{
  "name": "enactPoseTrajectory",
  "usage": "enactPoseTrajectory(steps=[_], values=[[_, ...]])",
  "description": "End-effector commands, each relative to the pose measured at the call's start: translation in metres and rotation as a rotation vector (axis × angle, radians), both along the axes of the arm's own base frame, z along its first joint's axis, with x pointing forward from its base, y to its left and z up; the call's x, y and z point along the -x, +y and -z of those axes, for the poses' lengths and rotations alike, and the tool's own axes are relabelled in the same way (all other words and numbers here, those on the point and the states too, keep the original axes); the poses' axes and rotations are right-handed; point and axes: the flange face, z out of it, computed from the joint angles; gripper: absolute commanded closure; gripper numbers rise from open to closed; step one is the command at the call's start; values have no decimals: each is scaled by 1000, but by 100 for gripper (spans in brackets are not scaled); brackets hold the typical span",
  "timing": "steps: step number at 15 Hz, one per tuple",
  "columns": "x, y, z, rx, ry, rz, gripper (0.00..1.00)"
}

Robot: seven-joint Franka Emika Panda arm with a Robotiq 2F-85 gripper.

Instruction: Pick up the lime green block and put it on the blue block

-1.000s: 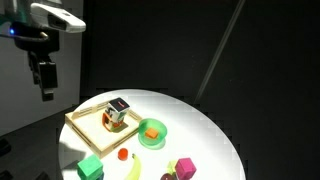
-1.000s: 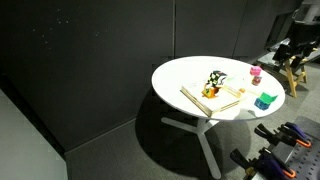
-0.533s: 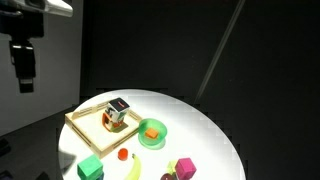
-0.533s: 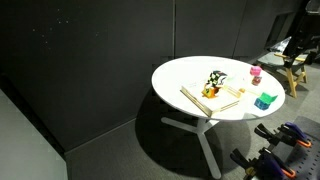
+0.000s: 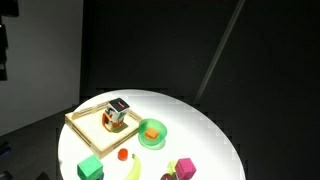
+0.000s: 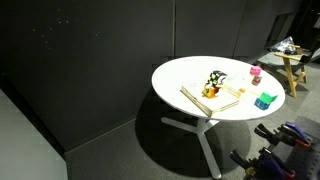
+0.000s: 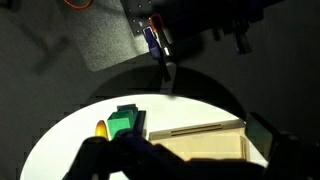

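Your gripper (image 7: 182,148) hangs well above the round white table (image 5: 205,125), clear of everything on it; in the wrist view its two dark fingers (image 7: 95,158) stand wide apart with nothing between them, so the jaws are open; the lime green block (image 5: 90,168) sits near the table's edge, just outside the wooden tray (image 5: 88,122) that holds the multi-coloured cube (image 5: 117,113); a yellow piece (image 5: 133,168) lies near the block; the green bowl (image 5: 152,132) and the magenta block (image 5: 184,167) stand further along; the blue block is too small for you to pick out with certainty
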Motion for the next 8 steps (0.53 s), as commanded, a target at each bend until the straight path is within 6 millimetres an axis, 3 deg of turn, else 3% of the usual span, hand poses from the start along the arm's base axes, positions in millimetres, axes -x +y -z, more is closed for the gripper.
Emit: enactPoseTrajectory(steps=[1, 8], values=[[3, 1, -3, -1, 0, -6, 0], [6, 1, -6, -1, -6, -10, 0]])
